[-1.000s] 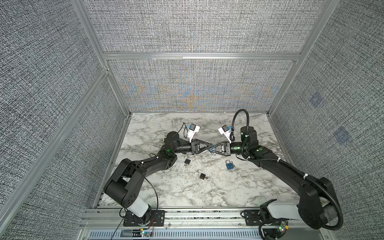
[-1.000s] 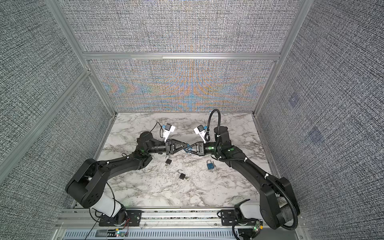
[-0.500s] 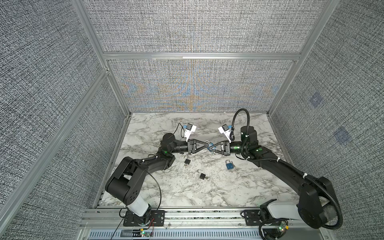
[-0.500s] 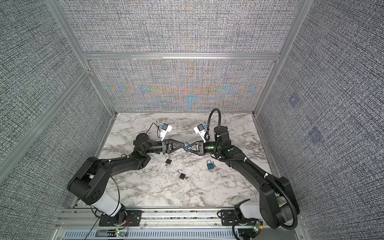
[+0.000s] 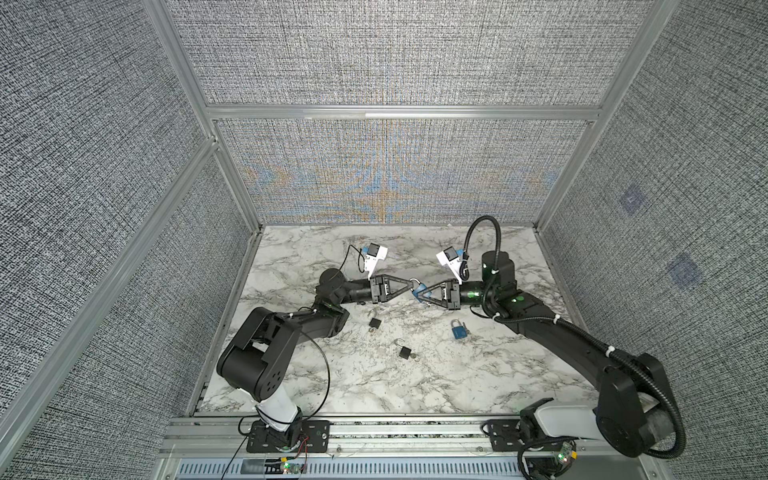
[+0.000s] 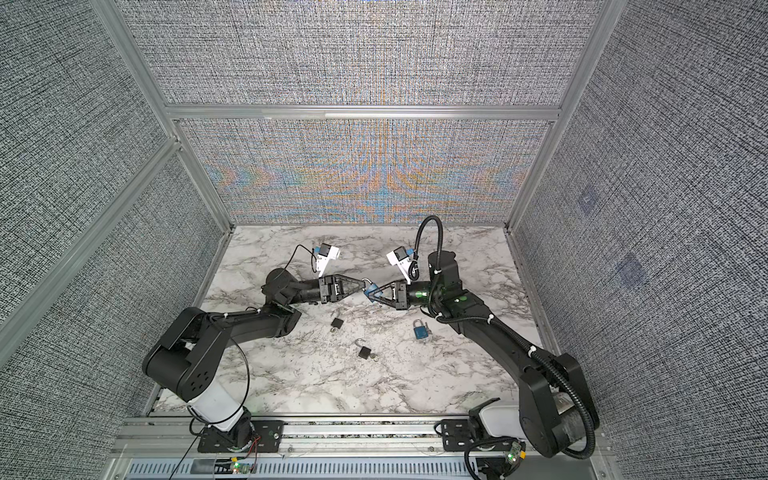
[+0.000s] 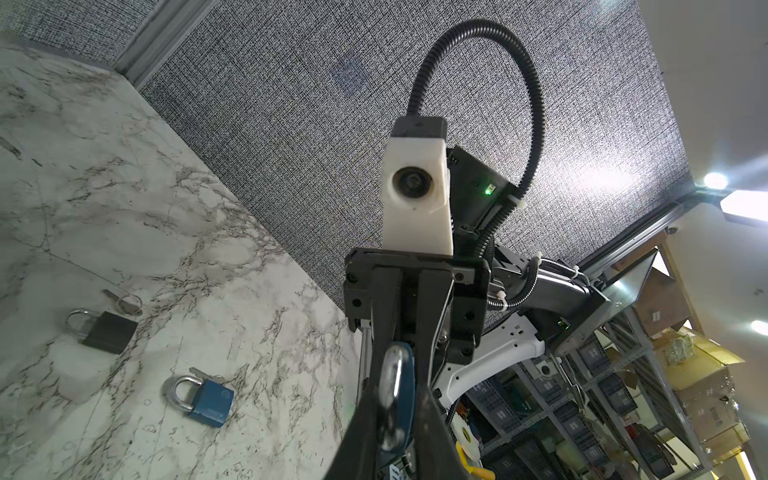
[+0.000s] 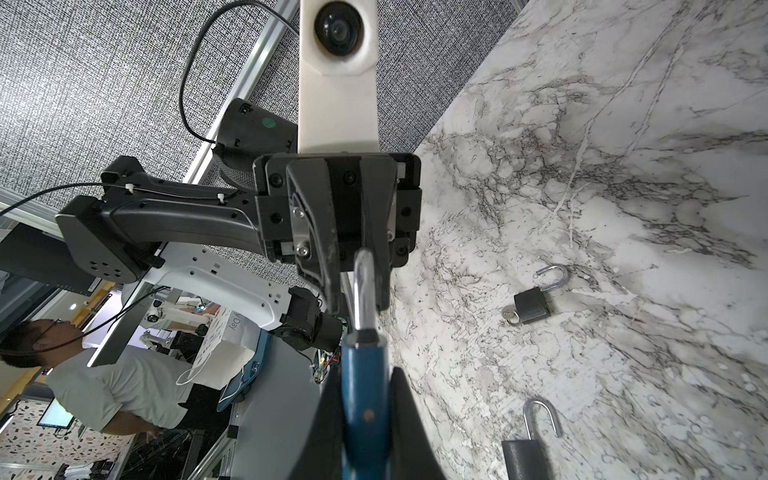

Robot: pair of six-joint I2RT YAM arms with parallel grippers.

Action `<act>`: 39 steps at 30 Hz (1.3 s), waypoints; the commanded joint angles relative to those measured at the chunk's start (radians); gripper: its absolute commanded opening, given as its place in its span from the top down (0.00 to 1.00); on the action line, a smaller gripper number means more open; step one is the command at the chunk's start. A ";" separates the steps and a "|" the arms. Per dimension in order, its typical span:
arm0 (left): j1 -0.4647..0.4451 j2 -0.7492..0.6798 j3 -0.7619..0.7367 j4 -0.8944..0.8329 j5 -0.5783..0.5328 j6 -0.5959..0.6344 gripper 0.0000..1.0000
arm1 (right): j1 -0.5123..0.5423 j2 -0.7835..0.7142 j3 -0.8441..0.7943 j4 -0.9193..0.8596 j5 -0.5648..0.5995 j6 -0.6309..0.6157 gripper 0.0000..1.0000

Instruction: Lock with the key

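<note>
Marble tabletop (image 5: 374, 395): four padlocks (image 5: 418, 287) (image 5: 458, 331) (image 5: 375, 323) (image 5: 404, 352) (two blue)

White marble tabletop (image 5: 374, 386) enclosed by grey woven wall panels (image 5: 395, 54) on aluminium framing (image 5: 399, 111); beyond the tabletop's edge, a man in a pale shirt (image 8: 104, 382) and shelves of dark crates (image 7: 582, 415).

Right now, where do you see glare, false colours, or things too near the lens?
In both top views, rainbow moiré ripples over the back wall; in the left wrist view, the ceiling lamps flare white, yet the loose blue padlock is sharp; in the right wrist view, the held blue padlock looms near the lens and is cropped by the edge.
</note>
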 commanded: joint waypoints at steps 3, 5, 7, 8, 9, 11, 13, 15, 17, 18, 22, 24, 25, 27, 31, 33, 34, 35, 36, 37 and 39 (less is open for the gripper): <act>-0.008 -0.014 0.027 -0.036 -0.004 0.085 0.81 | 0.009 0.013 0.010 -0.007 0.028 0.003 1.00; -0.008 -0.009 0.035 -0.039 -0.006 0.087 0.82 | 0.012 0.016 0.012 -0.005 0.027 0.004 1.00; -0.010 -0.001 0.043 -0.039 -0.008 0.083 0.84 | 0.013 0.016 0.014 -0.005 0.027 0.004 1.00; -0.011 0.003 0.045 -0.038 -0.008 0.083 0.86 | 0.015 0.016 0.014 -0.005 0.027 0.004 1.00; -0.009 0.008 0.047 -0.035 -0.008 0.081 0.88 | 0.015 0.015 0.013 -0.005 0.027 0.004 1.00; -0.010 0.011 0.047 -0.035 -0.007 0.077 0.92 | 0.015 0.014 0.016 -0.005 0.028 0.003 1.00; -0.010 0.011 0.048 -0.051 -0.009 0.087 0.96 | 0.017 0.012 0.017 -0.005 0.029 0.005 1.00; -0.011 0.001 0.048 -0.099 -0.014 0.118 1.00 | 0.017 0.011 0.017 -0.005 0.034 0.005 1.00; -0.012 -0.018 0.048 -0.196 -0.037 0.175 1.00 | 0.017 0.011 0.019 -0.004 0.042 0.009 1.00; -0.012 -0.029 0.048 -0.246 -0.050 0.211 1.00 | 0.016 0.012 0.019 -0.003 0.051 0.011 1.00; -0.013 -0.086 0.052 -0.428 -0.120 0.333 1.00 | 0.015 0.019 0.015 0.020 0.057 0.028 0.91; -0.012 -0.107 0.057 -0.488 -0.151 0.366 1.00 | 0.014 0.025 0.001 0.050 0.057 0.045 0.76; -0.013 -0.115 0.062 -0.506 -0.163 0.370 1.00 | 0.014 0.026 -0.010 0.067 0.057 0.055 0.69; -0.013 -0.126 0.067 -0.529 -0.187 0.371 1.00 | 0.014 0.027 -0.031 0.098 0.054 0.074 0.64; -0.009 -0.140 0.082 -0.573 -0.232 0.371 1.00 | 0.012 0.019 -0.074 0.139 0.051 0.094 0.63; -0.010 -0.145 0.087 -0.580 -0.242 0.364 1.00 | 0.012 0.007 -0.095 0.161 0.050 0.104 0.63; -0.008 -0.146 0.088 -0.580 -0.244 0.358 1.00 | 0.012 0.000 -0.101 0.168 0.049 0.107 0.63; -0.008 -0.148 0.091 -0.580 -0.244 0.353 1.00 | 0.012 -0.006 -0.106 0.169 0.050 0.107 0.64; -0.008 -0.148 0.093 -0.580 -0.244 0.351 1.00 | 0.011 -0.010 -0.108 0.169 0.050 0.105 0.64; -0.008 -0.150 0.093 -0.580 -0.242 0.349 1.00 | 0.010 -0.012 -0.109 0.167 0.051 0.104 0.64; -0.008 -0.153 0.089 -0.577 -0.241 0.345 1.00 | 0.005 -0.017 -0.115 0.163 0.054 0.100 0.64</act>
